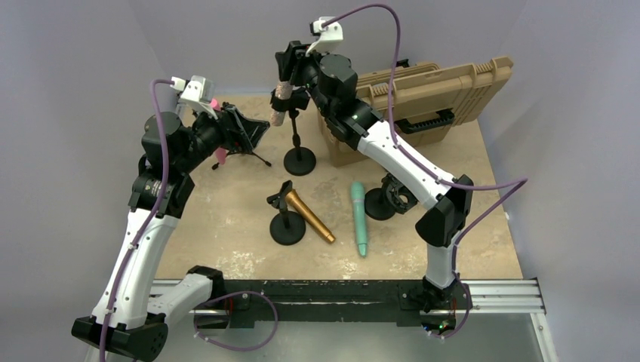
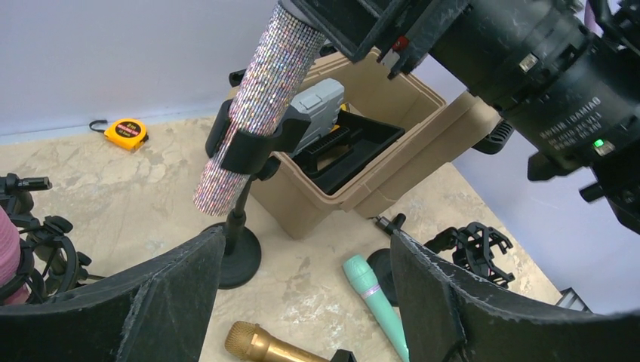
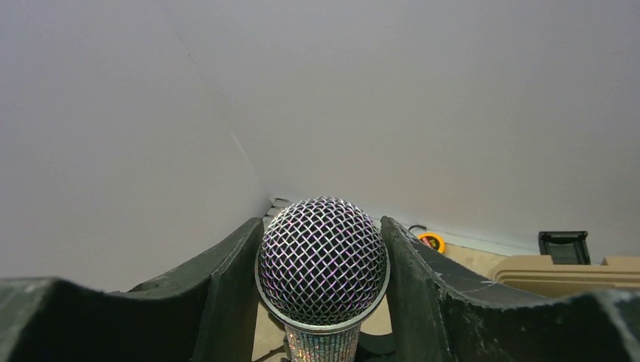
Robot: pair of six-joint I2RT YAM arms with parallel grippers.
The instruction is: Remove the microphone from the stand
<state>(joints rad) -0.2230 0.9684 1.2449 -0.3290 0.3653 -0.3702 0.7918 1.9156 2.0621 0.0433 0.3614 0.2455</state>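
A glittery silver microphone sits tilted in the clip of a black round-base stand at the back of the table. My right gripper is at its upper end. In the right wrist view the fingers press both sides of the mesh head, so the right gripper is shut on the microphone. The left wrist view shows the sparkly body held in the stand's clip. My left gripper is open and empty, hovering to the left of the stand.
A gold microphone and a teal microphone lie on the table near two other black stands. An open tan case stands behind. A pink microphone hangs on a tripod by the left gripper. A yellow tape measure lies by the wall.
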